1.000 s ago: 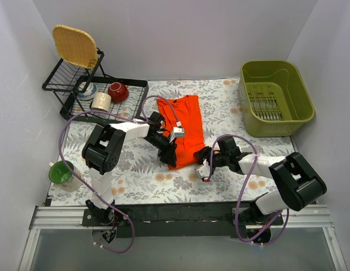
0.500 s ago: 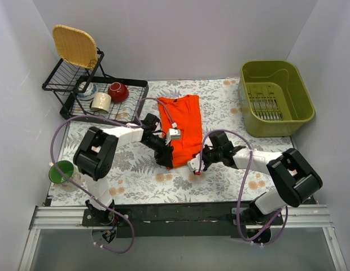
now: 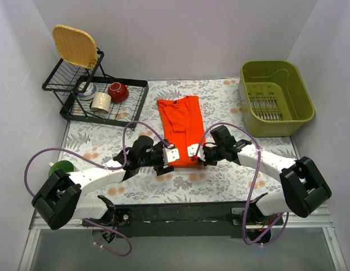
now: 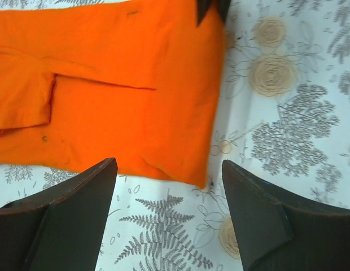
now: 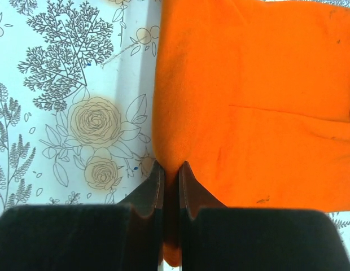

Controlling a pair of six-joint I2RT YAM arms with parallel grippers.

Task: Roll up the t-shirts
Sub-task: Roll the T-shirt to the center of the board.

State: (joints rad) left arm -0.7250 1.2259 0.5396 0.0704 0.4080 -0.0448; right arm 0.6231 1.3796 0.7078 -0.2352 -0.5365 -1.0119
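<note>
1. Your t-shirt [image 3: 180, 127] lies in the middle of the desk [image 3: 231, 180]. It is folded into a long strip that runs from the far edge toward the near edge.
2. A second ago your right gripper [image 3: 196, 152] was open, just beside the shirt's near right corner. Now it is clenched on that corner. In the right wrist view you can see orange cloth squeezed between its fingers [image 5: 147, 192].
3. A second ago your left gripper [image 3: 166, 158] was half open along the shirt's left side. Now it has swung round to the near left corner and spread wide. One finger sits on each side of that corner, and it holds nothing.
4. So one corner is caught and the other is not. The roll has just started: the near end is already turned over in a thick band.
5. I think your next move is to close the left gripper on its corner. Then both can turn the near end over again toward the far edge.
6. Take care: if only one side lifts, the roll may go crooked.
</note>
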